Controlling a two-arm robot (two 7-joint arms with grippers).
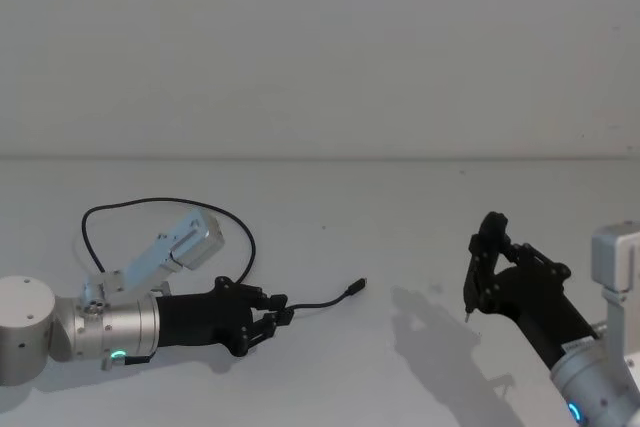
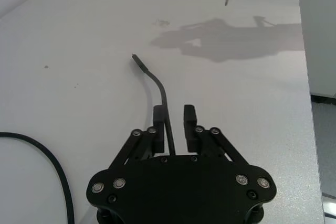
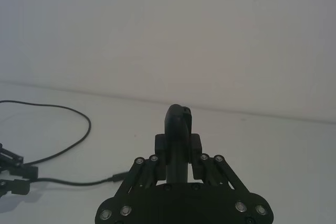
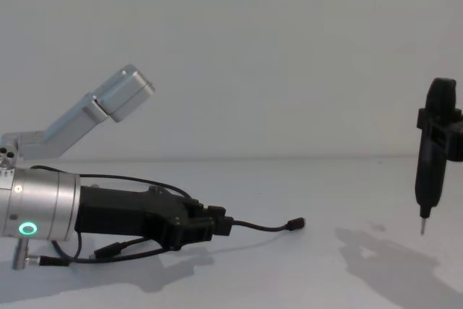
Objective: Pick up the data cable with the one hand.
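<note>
Head view: left claw (image 1: 278,311) low on the counter (image 1: 400,237) at 8 o'clock, fingers open around the data cable (image 1: 320,301); plug points toward 3 o'clock.
Left wrist view: cable (image 2: 160,90) runs between the narrowly spaced fingers (image 2: 189,116).
Chest view: right claw (image 4: 438,135) at 3 o'clock, clamped on a pen-like tool (image 4: 427,179), hanging above the counter.

Thin black data cable (image 1: 318,301) looped on table, between left pincer (image 1: 279,313) fingers, plug beyond

No readable text, label or number shows anywhere.
</note>
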